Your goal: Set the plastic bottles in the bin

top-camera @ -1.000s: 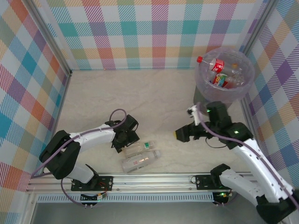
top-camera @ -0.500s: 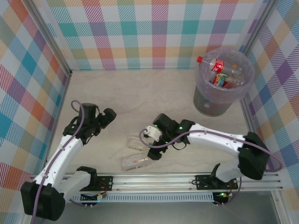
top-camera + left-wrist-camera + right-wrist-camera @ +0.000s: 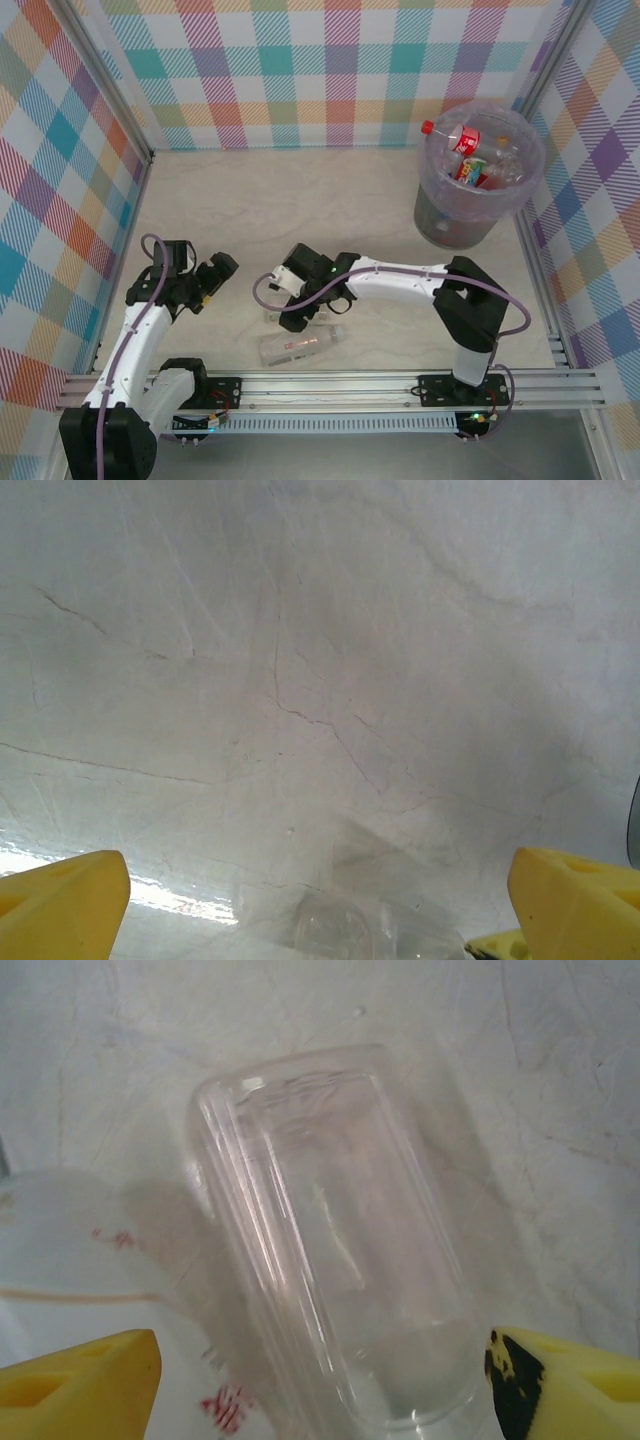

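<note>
Broadly, the pale marbled bench [image 3: 330, 200] carries the bin [image 3: 445, 225] in its far right corner. The bin is lined with lilac plastic and holds several plastic bottles [image 3: 480, 165], with a red-capped bottle [image 3: 452, 135] lying at the rim. The right hand [image 3: 287, 312] reaches across to the near middle of the bench. In the wrist view its yellow fingers [image 3: 70, 1385] stand wide on either side of a clear bottle [image 3: 330, 1260] lying on its side, not closed on it. The left hand [image 3: 218, 278] hangs over bare bench at the left, fingers [image 3: 60, 905] spread wide, holding nothing. A pale-labelled bottle [image 3: 300, 345] lies just beside the clear one, nearer the arm bases.
</note>
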`<action>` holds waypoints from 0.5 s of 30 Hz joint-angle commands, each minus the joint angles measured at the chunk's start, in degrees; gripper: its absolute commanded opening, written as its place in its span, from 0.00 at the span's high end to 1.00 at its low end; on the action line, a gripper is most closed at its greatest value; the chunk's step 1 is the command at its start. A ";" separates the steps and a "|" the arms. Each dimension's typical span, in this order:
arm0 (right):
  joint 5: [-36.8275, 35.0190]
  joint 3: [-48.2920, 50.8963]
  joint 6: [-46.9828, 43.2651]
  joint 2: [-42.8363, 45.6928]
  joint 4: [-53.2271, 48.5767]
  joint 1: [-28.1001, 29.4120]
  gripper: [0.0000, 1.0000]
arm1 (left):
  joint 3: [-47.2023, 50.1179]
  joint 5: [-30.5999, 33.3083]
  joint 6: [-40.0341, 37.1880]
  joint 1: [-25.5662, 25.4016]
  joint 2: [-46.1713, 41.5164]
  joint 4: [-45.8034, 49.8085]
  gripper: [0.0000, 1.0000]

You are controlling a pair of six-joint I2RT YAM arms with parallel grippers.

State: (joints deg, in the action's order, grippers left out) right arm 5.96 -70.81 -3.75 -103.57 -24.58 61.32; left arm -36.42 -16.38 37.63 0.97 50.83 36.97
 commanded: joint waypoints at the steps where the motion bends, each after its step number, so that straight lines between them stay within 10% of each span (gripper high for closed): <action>1: -1.86 -0.91 1.89 -2.18 0.04 -0.10 0.17 | 1.09 -1.64 -0.97 0.66 -1.82 -0.33 0.03; 15: -10.11 -1.76 5.33 -3.58 1.94 -1.50 0.33 | 2.58 -2.75 0.03 0.69 -2.76 -1.97 0.03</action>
State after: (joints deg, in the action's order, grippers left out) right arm -1.96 -71.26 -0.62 -107.96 -24.16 60.55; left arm -34.68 -17.58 37.69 0.97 48.95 35.86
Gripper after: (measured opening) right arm 0.685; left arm 0.966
